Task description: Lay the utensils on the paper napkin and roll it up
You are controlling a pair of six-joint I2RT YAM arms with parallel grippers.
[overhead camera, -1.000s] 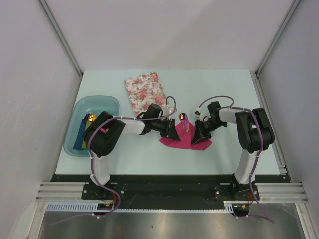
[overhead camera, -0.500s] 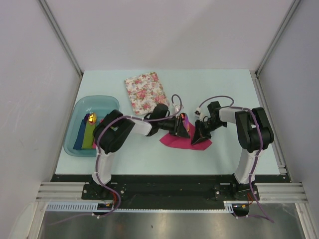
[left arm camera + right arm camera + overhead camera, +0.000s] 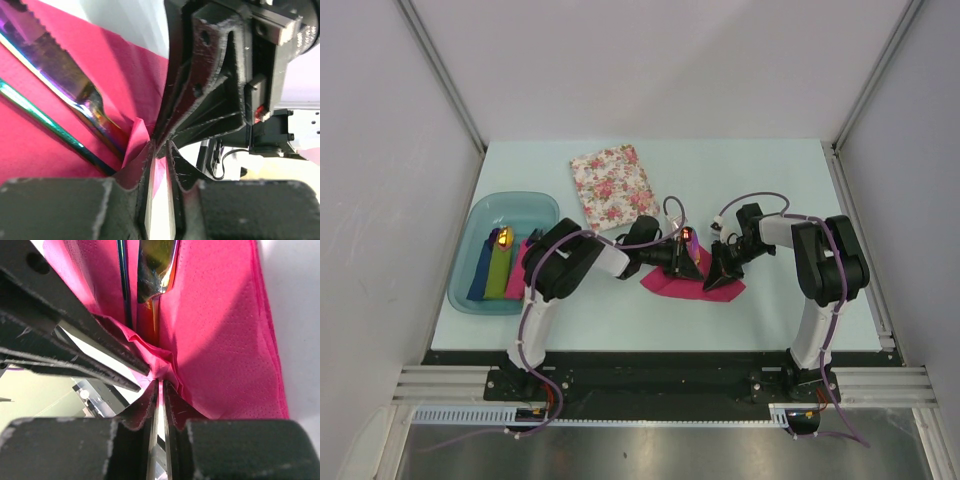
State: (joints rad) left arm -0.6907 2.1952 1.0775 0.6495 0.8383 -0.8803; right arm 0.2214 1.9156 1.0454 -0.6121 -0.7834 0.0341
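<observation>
The magenta paper napkin (image 3: 665, 283) lies between the two arms, with its middle pulled up over the utensils (image 3: 688, 238); a red-orange spoon bowl shows at their far end. My left gripper (image 3: 686, 258) and right gripper (image 3: 714, 272) meet tip to tip over it. In the left wrist view the left gripper (image 3: 159, 150) pinches a raised fold of the napkin (image 3: 35, 150) beside a purple-blue blade (image 3: 65, 80) and a slim handle (image 3: 40, 112). In the right wrist view the right gripper (image 3: 161, 385) is shut on a napkin (image 3: 225, 340) fold, with the knife (image 3: 159, 265) and a thin handle (image 3: 121, 280) lying beyond it.
A white floral napkin (image 3: 612, 185) lies behind the left arm. A teal tub (image 3: 470, 295) at the left edge holds blue, green and pink rolls. The table's side rails run close on both sides.
The left arm has swung right, bringing its gripper onto the napkin next to the right gripper, and its jaws have narrowed on a fold. The right arm has stayed put.
</observation>
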